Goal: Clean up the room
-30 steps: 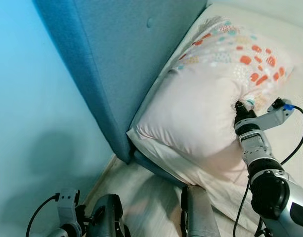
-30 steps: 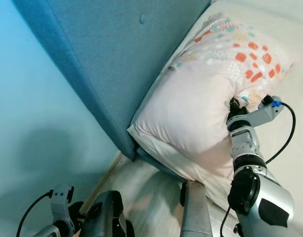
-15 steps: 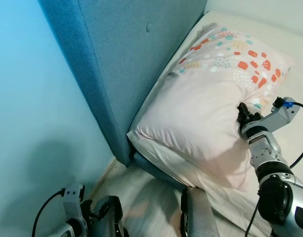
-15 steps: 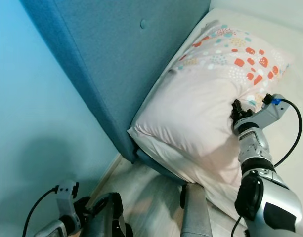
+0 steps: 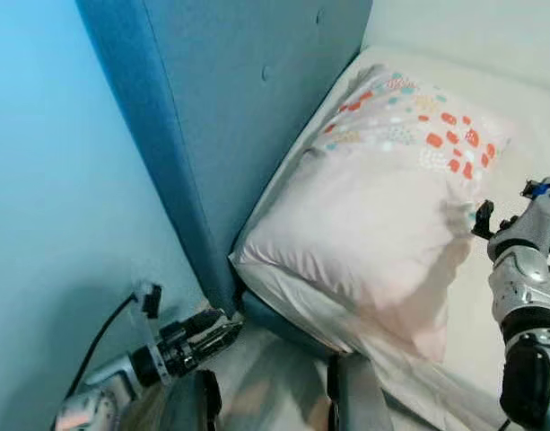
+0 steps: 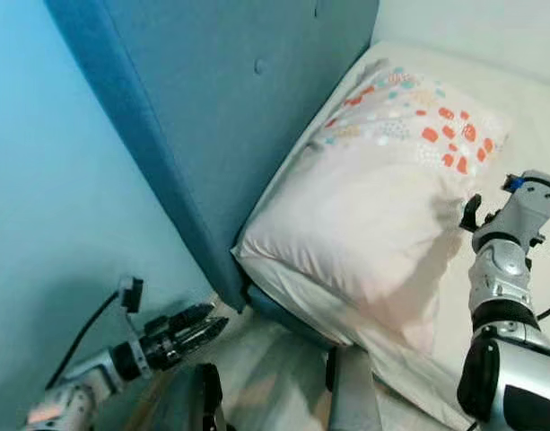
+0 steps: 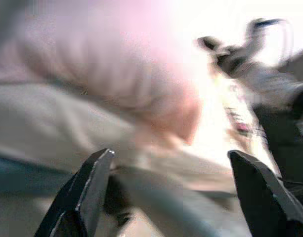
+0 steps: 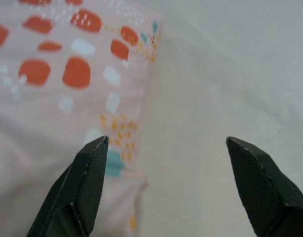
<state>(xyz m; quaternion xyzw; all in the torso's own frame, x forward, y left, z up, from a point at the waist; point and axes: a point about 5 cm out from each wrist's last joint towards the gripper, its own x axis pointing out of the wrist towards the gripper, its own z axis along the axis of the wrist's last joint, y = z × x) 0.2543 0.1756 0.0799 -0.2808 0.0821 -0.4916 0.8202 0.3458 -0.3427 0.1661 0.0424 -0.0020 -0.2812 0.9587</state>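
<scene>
A pale pink pillow (image 5: 373, 206) with orange and teal spots at its far end lies at the head of the bed, against the headboard. My right gripper (image 5: 480, 220) hovers just off the pillow's right edge, open and holding nothing. In the right wrist view its fingers (image 8: 92, 173) straddle the pillow's spotted edge (image 8: 82, 74) and the white sheet (image 8: 215, 74). My left gripper (image 6: 192, 328) is raised low down beside the bed's near corner, open, pointing toward the pillow. The left wrist view is blurred, with the left gripper (image 7: 171, 154) wide apart before the pillow (image 7: 107, 64).
A tall blue padded headboard (image 5: 239, 108) runs along the pillow's left side, with a light blue wall (image 5: 50, 180) behind it. White mattress sheet (image 5: 499, 99) spreads to the right. My own grey legs (image 5: 355, 395) and pale wood floor (image 5: 266, 377) are below.
My right gripper has let go of the pillow and drawn back to its right edge; the dent has filled out. My left arm has risen toward the bed's corner.
</scene>
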